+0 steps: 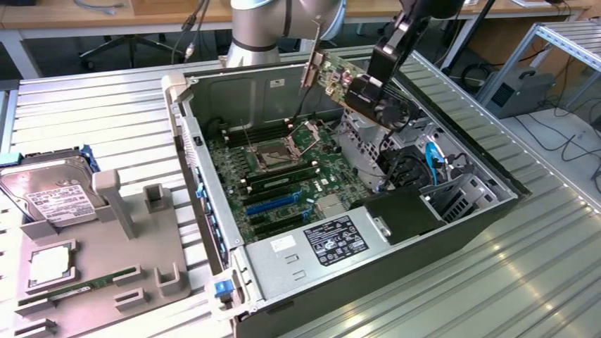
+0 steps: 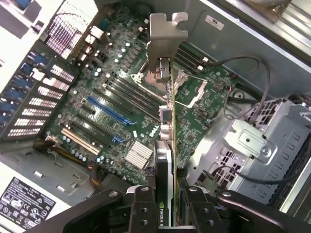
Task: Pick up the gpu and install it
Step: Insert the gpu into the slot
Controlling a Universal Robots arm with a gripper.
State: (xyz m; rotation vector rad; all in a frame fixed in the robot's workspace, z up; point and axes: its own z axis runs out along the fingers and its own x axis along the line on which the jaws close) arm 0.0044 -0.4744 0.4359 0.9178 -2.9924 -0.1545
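The gpu (image 1: 350, 79) hangs tilted in the air above the open computer case (image 1: 202, 151), over its far side. Its silver bracket (image 1: 310, 69) points toward the exterior view's left and its black fan face is toward the right. My gripper (image 1: 378, 79) is shut on the card's fan end. The wrist view looks along the gpu (image 2: 167, 121) edge-on, with the bracket (image 2: 164, 36) at the far end and my gripper (image 2: 167, 196) clamping it from both sides. Beneath lies the motherboard (image 2: 121, 97) with its blue slot (image 2: 109, 110).
A silver hard drive (image 1: 52, 193) and a green memory stick (image 1: 75, 289) rest on a grey fixture (image 1: 122, 239) at the exterior view's left. Inside the case are the power supply (image 1: 319, 246), a drive cage (image 1: 423, 176) with cables, and the CPU socket (image 1: 277, 155).
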